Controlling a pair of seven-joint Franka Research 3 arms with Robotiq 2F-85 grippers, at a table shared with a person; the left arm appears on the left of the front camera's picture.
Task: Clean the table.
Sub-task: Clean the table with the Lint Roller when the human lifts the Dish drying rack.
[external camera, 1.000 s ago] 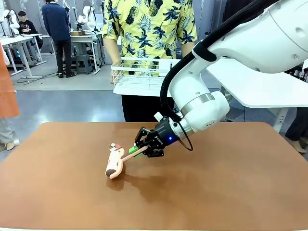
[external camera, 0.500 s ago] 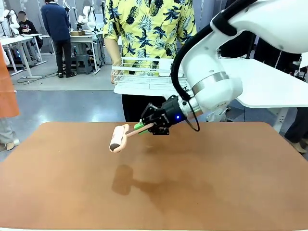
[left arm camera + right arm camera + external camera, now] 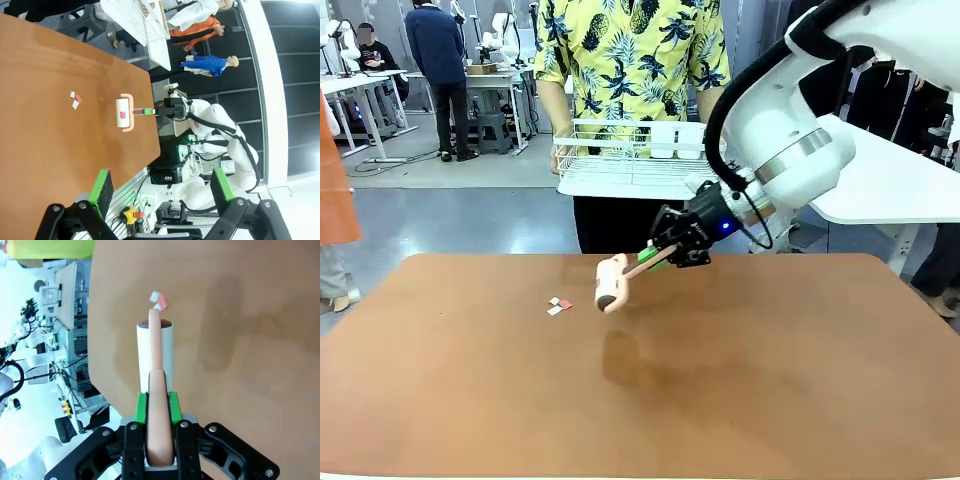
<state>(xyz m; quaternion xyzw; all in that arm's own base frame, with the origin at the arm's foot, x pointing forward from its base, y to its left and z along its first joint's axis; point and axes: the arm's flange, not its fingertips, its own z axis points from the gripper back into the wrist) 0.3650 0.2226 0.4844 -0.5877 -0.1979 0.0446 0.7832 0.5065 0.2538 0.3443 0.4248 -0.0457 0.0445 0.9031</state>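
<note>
Reddish-brown and matte, the bench (image 3: pixel 800 380) spreads across the lower half of the front view, bare apart from three small scraps (image 3: pixel 558 305), two white and one pink, lying left of centre. The right end effector (image 3: pixel 672 250) is clamped narrow on the pink handle of a lint roller (image 3: pixel 610 283). The roller hangs clear of the surface just right of the scraps, with its shadow on the wood below. In the right wrist view the green pads (image 3: pixel 141 405) pinch the handle on both sides, and the scraps show just past the roller's far tip. As I judge it, the cleaning is not finished: the scraps are not yet picked up, and the roller needs to come down and pass over them. The left end effector (image 3: pixel 162 187) stands wide with nothing between its pads, at the bottom of its own view and well apart from the work. Room looks generous, since the scraps sit well inside every edge and nothing else crowds them. Near the top of the front view a person (image 3: pixel 630 60) stands just beyond the far edge holding a white wire rack (image 3: pixel 620 160), so that side is the tighter one.
</note>
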